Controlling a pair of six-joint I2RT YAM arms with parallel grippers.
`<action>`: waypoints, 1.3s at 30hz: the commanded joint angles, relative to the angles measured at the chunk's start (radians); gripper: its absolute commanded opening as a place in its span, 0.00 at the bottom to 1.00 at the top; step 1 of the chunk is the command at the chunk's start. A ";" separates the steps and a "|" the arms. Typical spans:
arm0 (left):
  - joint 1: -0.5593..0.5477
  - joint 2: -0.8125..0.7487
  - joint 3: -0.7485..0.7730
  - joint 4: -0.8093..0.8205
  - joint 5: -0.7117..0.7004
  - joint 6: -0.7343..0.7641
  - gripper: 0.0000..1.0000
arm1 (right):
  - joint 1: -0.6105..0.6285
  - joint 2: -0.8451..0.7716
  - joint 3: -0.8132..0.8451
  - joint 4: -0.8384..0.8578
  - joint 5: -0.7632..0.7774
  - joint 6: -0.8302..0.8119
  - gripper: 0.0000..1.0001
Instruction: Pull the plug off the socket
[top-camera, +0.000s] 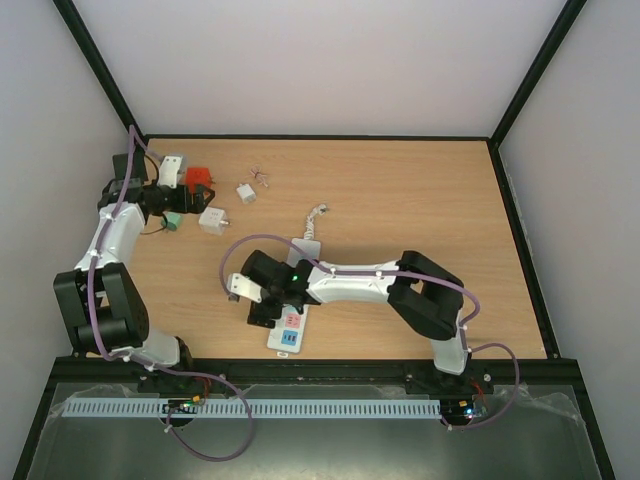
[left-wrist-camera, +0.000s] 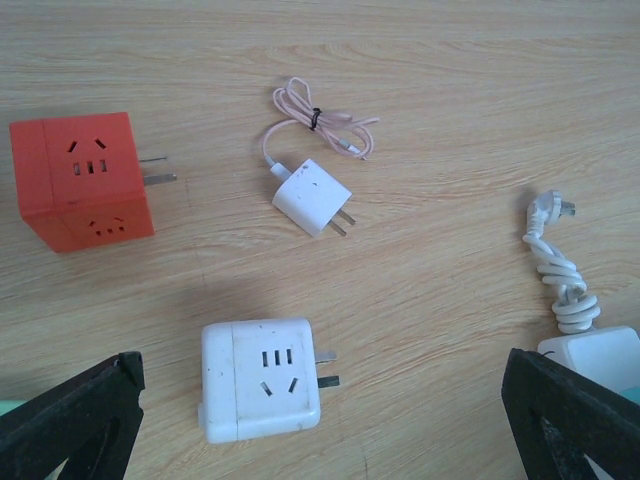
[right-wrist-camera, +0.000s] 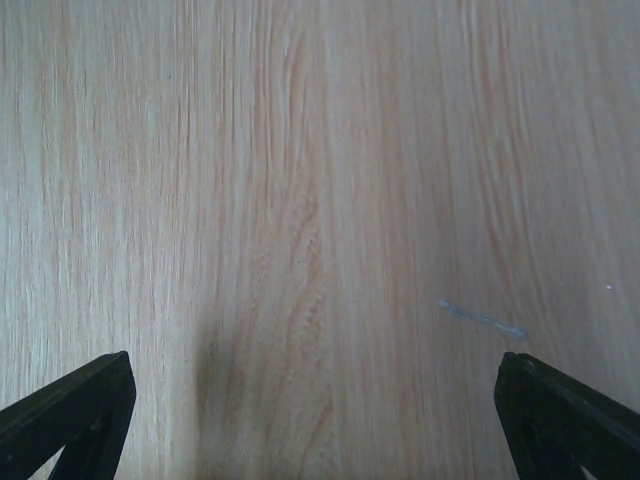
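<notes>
- Top external view: the wooden desk (top-camera: 400, 200) takes up the middle of the frame, with both arms bolted at its near edge.
- The right arm (top-camera: 350, 285) lies across the middle of the desk, reaching leftward and covering the mid stretch of the socket (top-camera: 290, 328). The right fingers (right-wrist-camera: 70, 415) are spread wide over bare wood just beside the strip and hold nothing.
- The left arm (top-camera: 110, 245) stretches toward the far left corner. The left fingers (left-wrist-camera: 75, 425) are also spread wide and empty, hovering above a white cube adapter (left-wrist-camera: 260, 380).
- The socket lies face up at the front centre of the desk. Its long axis runs from the near edge toward the far side, leaning slightly right, and its coiled white cord (top-camera: 316, 215) leaves the far end.
- No seated plug can be made out, because the right arm hides that part of the strip.
- To do the step well, I judge the right fingers should come back over the strip and close on the plug's body. They should then draw it straight up off the face without rocking, while the left arm pins the strip down.
- A red cube adapter (left-wrist-camera: 85, 180) and a small white charger (left-wrist-camera: 312, 195) with a pink cable (left-wrist-camera: 310, 125) lie loose, well apart from the socket.
</notes>
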 joint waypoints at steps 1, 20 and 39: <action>0.006 -0.037 -0.014 -0.005 0.017 -0.014 1.00 | 0.011 0.039 0.052 -0.133 0.073 -0.023 0.97; 0.005 -0.083 -0.031 0.011 0.060 -0.040 1.00 | -0.201 -0.107 -0.232 -0.219 0.253 -0.203 0.98; 0.005 -0.124 -0.048 -0.005 0.066 -0.027 1.00 | -0.588 -0.224 -0.321 -0.430 0.230 -0.701 0.98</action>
